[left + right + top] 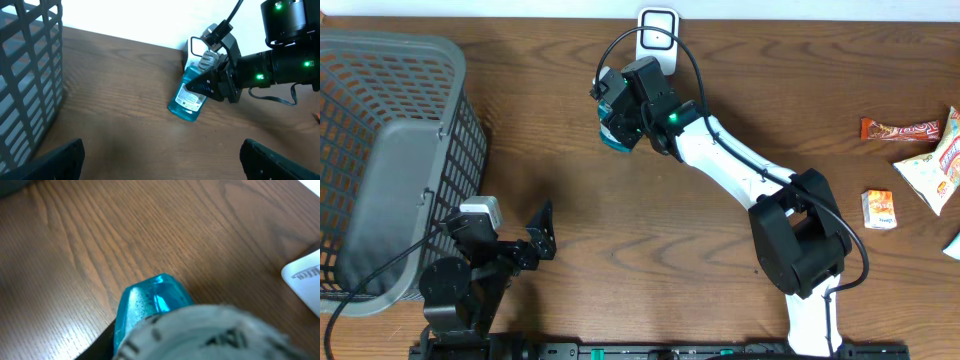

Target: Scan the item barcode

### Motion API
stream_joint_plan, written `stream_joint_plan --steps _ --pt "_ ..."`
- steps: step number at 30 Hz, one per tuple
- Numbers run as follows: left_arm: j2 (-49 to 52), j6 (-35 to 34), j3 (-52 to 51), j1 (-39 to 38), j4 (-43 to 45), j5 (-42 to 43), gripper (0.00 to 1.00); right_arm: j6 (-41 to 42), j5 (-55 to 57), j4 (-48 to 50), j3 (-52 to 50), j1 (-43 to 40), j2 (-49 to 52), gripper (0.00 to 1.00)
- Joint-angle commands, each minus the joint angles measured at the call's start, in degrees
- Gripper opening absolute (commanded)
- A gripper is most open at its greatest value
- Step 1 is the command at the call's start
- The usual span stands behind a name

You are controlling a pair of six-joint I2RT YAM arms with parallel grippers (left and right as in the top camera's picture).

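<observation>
A teal mouthwash bottle (613, 135) with a white cap and a printed label hangs tilted from my right gripper (625, 112), which is shut on its upper part. Seen from the left wrist, the bottle (187, 98) leans with its base low over the wood, label facing out. The right wrist view shows the blurred white cap up close and the teal body (150, 300) below it. The white scanner (658, 34) stands just behind, at the table's far edge, and its corner (306, 277) shows at right. My left gripper (544, 232) is open and holds nothing, near the front left (161, 152).
A grey mesh basket (390, 150) fills the left side, close to my left arm (25, 75). At the far right lie a candy bar (900, 128), a snack bag (932, 168) and a small orange box (879, 208).
</observation>
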Motion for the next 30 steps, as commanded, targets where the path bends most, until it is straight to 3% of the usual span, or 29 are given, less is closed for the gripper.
stream_joint_plan --steps 1,2,9,16,23,30 --pt "-0.09 -0.13 -0.04 -0.13 0.07 0.52 0.99 0.31 -0.04 1.05 -0.11 0.0 0.37 0.52" --pt "-0.09 -0.13 -0.04 -0.13 0.07 0.52 0.99 0.26 -0.04 1.27 -0.11 0.02 0.37 0.6" --pt "-0.09 -0.13 -0.04 -0.13 0.07 0.52 0.99 0.26 -0.04 2.91 -0.11 0.02 0.37 0.75" --pt "-0.09 -0.13 -0.04 -0.13 0.07 0.52 0.99 0.33 -0.07 2.38 -0.11 -0.04 -1.62 0.99" --pt "-0.09 -0.13 -0.04 -0.13 0.07 0.52 0.99 0.35 -0.07 -1.53 -0.09 -0.02 -12.7 0.99" --pt "-0.09 -0.13 -0.04 -0.13 0.07 0.52 0.99 0.31 -0.07 -22.32 -0.11 0.11 -29.64 0.99"
